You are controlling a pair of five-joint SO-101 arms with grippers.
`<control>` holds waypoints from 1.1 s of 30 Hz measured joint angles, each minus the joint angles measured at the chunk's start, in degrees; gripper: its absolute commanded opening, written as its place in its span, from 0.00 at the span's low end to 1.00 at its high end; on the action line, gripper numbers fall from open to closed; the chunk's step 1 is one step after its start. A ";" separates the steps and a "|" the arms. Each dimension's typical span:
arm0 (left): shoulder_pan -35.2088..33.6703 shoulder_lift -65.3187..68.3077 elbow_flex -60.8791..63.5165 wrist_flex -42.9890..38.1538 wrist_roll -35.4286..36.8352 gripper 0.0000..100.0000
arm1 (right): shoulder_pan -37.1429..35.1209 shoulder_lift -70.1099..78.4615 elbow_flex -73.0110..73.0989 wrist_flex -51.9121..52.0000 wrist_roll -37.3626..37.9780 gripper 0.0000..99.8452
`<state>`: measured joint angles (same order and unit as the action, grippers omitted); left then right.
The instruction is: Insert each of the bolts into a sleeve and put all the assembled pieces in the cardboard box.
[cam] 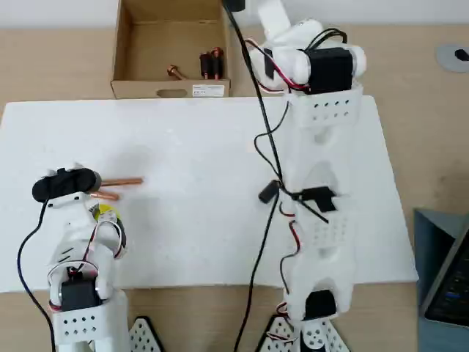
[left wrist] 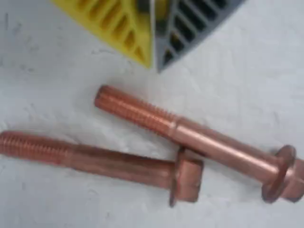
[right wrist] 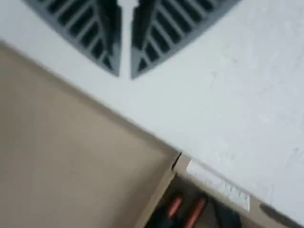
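Observation:
Two bare copper bolts (cam: 123,181) (cam: 108,195) lie side by side on the white mat, just ahead of my left gripper (cam: 91,189). In the left wrist view the longer-looking bolt (left wrist: 204,140) and the other bolt (left wrist: 109,164) touch near one head. My left gripper (left wrist: 154,61), with one yellow and one grey finger, is shut just above them and holds nothing. The cardboard box (cam: 121,51) holds two dark sleeved pieces (cam: 211,64) and a copper bolt (cam: 174,72). My right gripper (right wrist: 127,71) hangs shut and empty over the mat's far edge by the box corner (right wrist: 161,190).
The white mat (cam: 190,235) covers most of the wooden table. The right arm (cam: 322,66) stretches along the mat's right side, and a black cable (cam: 258,125) runs over the mat beside it. A laptop (cam: 447,279) sits at the right edge.

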<state>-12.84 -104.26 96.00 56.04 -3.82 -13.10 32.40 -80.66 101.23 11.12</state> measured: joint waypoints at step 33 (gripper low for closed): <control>0.00 0.00 0.00 0.00 0.00 0.00 | 6.77 -27.60 77.27 -19.43 -12.40 0.01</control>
<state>-12.84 -104.26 96.00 56.04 -3.82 -6.33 4.79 -3.38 81.80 -1.27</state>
